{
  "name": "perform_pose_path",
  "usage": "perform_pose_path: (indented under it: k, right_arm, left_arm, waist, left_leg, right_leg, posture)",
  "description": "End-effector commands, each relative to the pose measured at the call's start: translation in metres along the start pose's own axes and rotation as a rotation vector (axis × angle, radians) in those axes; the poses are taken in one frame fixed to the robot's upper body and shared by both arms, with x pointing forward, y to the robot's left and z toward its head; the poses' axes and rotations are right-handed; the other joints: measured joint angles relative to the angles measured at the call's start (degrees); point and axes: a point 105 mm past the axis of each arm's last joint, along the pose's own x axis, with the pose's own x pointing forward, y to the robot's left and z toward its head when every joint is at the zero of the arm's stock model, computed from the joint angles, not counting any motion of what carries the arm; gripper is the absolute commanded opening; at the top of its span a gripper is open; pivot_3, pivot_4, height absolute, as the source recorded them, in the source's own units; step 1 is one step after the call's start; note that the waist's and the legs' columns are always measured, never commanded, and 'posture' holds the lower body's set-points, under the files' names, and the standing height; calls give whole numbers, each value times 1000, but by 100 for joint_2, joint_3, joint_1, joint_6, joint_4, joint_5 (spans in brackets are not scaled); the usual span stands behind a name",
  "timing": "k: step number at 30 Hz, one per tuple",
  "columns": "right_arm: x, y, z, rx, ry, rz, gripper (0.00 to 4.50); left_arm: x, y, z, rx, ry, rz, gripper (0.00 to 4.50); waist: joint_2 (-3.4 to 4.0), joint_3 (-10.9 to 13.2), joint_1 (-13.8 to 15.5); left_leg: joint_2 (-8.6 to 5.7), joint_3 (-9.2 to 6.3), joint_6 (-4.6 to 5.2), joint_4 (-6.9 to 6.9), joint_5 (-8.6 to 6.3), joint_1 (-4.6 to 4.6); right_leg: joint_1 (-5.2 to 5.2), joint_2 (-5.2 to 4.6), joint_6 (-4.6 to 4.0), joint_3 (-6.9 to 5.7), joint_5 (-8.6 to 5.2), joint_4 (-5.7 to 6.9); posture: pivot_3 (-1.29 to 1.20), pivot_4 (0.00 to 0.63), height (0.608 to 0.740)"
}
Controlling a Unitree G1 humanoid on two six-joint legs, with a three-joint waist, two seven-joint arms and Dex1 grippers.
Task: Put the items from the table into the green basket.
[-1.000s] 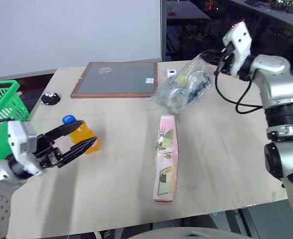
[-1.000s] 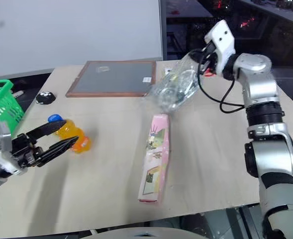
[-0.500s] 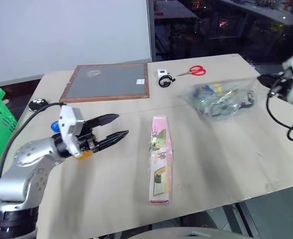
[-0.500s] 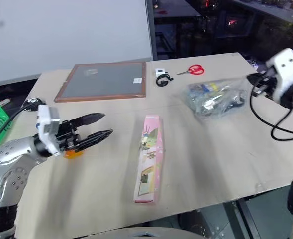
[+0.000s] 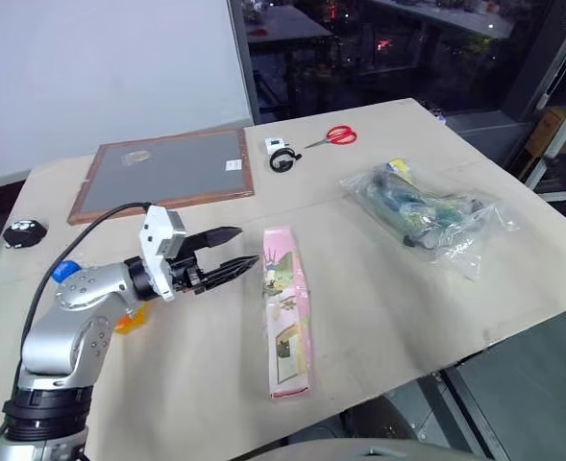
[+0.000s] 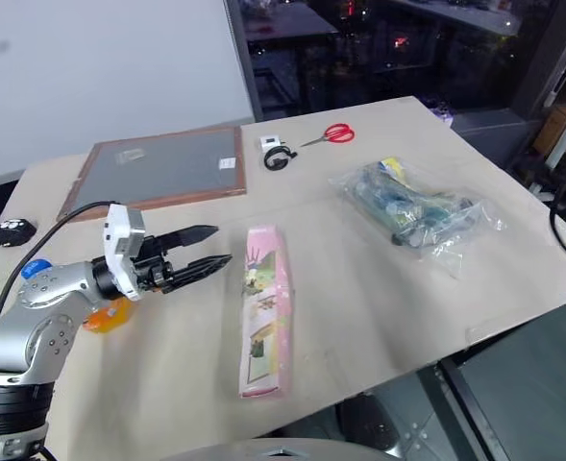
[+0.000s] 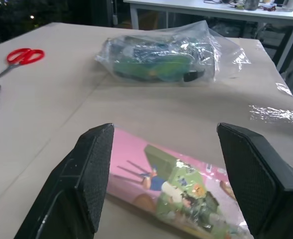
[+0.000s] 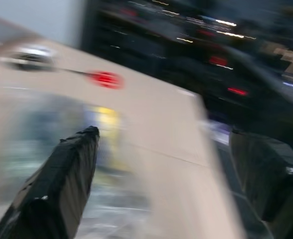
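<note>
pink box [image 5: 286, 309]: long, flat, cartoon print, lies lengthwise mid desk [image 5: 379, 288], just beside the left pincer tips
left pincer [image 5: 233, 248]: jaws wide, empty, pointing at the box's far end
right pincer [image 8: 161, 164]: jaws spread wide, nothing held
bottle [image 5: 127, 318]: orange, blue cap [image 5: 63, 272], standing behind the left arm
clear bag [image 5: 427, 216]: colourful goods, right side of desk
scissors [image 5: 332, 137]: red handles, far edge
grey board [image 5: 162, 173]: wood frame, far left
</note>
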Motion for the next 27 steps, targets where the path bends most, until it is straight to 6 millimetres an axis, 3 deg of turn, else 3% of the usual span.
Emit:
perform_pose_path:
  k: [1,5,9,13,20,22,27]
  right_arm:
    - [4,40,4,44,-52,194,4435]
    - [14,75,5,137,-122,346,4435]
    - [28,89,9,183,-189,423,4435]
    - [35,92,15,214,-293,496,4435]
    - [53,100,14,282,-300,702,4435]
    - [57,104,13,271,-291,736,4435]
    - [57,114,13,214,-267,814,4435]
  left_arm:
    - [-3,-3,10,33,-28,46,3438]
    - [-2,-11,29,21,-162,122,3438]
    - [0,-26,52,32,-330,238,3438]
    - [-16,-36,37,53,-274,376,3438]
    - [-82,-29,-12,75,-118,818,3438]
    - [-88,-29,-28,69,-85,877,3438]
    - [-94,-18,-40,70,-118,961,3438]
  waist:
    - [-4,-2,8]
    - [-6,-1,70]
    - [-10,-3,267]
    - [-14,-6,502]
    - [-22,-1,1162]
    - [-26,0,1323]
    - [-30,-2,1546]
  left_leg:
    - [0,-2,0,0,0,2]
    - [-3,1,0,6,0,1]
    - [-4,5,0,9,0,3]
    - [-4,2,0,8,0,12]
    - [-5,18,0,7,0,52]
    - [-8,19,0,7,0,76]
    - [-10,20,0,9,0,82]
  right_leg:
    - [3,0,0,-1,0,0]
    - [4,-4,3,1,1,-1]
    - [5,-5,12,5,8,-3]
    - [6,-1,13,7,9,-1]
    - [17,-3,-14,13,-6,-5]
    - [42,-3,-15,14,-7,-12]
    - [59,-4,-15,15,-8,-26]
  posture:
    - [-138,0,740]
    - [-87,0,740]
    - [-1,0,740]
    - [74,0,740]
    - [170,0,740]
    - [188,0,740]
    - [168,0,740]
